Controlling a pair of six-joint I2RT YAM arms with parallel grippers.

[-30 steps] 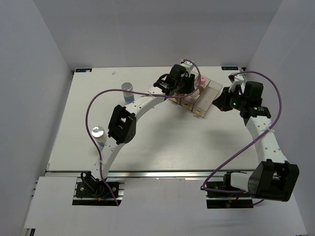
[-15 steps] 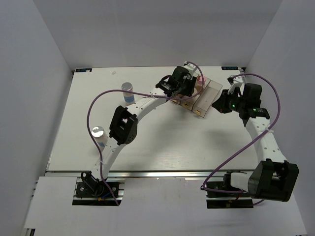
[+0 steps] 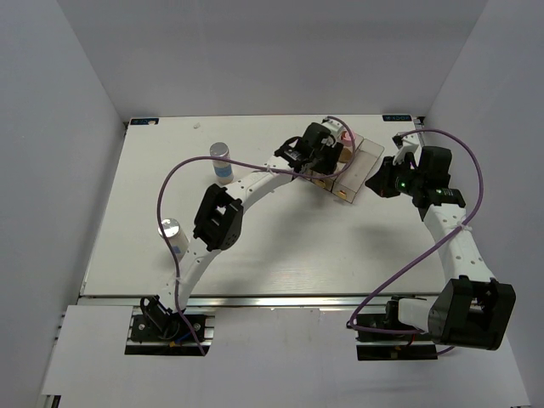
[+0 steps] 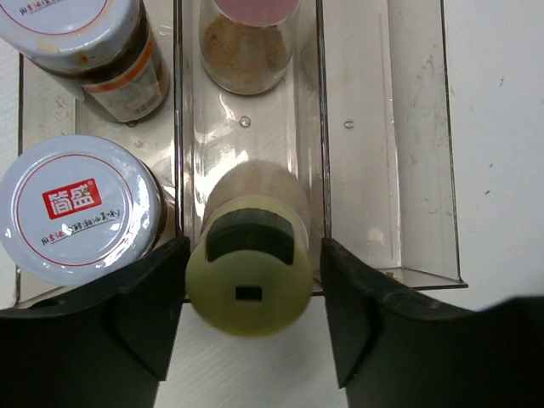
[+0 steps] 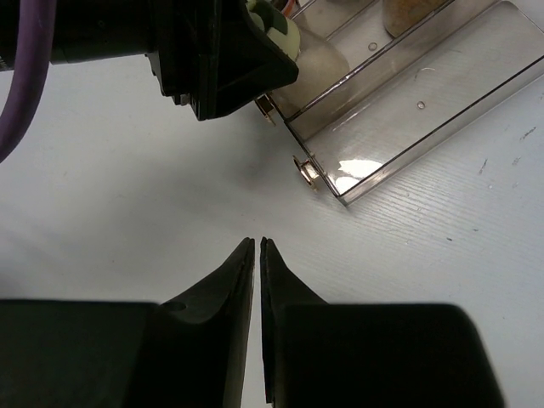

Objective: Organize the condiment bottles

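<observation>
Currently the left end effector (image 4: 255, 251) is opening around the lid of the pale yellow bottle (image 4: 248, 280), releasing it at the near end of the middle slot of the tray (image 4: 416, 170). The pink-lidded bottle (image 4: 251, 42) stands at the far end of that slot. The main risk, as I judge it, lies in the release. The yellow bottle looks slightly tilted and sits right by the tray's end wall, so if its base rests on that rim it could topple out as the fingers part. The left finger (image 4: 144, 306) is just beside the dark brown bottle (image 4: 85, 208) in the neighbouring slot. A wide opening could therefore shove that bottle against the second dark brown bottle (image 4: 76, 42). The right end effector (image 5: 257, 246) is all but closed on nothing, with only a hairline slit between its tips. It hovers near the tray's corner, where a careless move could knock the tray askew. Much is hidden. The yellow bottle's base is covered by its own lid, so I cannot tell whether it touches the slot floor. From above, the left arm covers most of the tray. One silver-lidded bottle (image 3: 220, 160) stands free on the table (image 3: 280, 246), well apart from the tray. The other silver-lidded bottle (image 3: 172, 234) is partly behind the left arm.
</observation>
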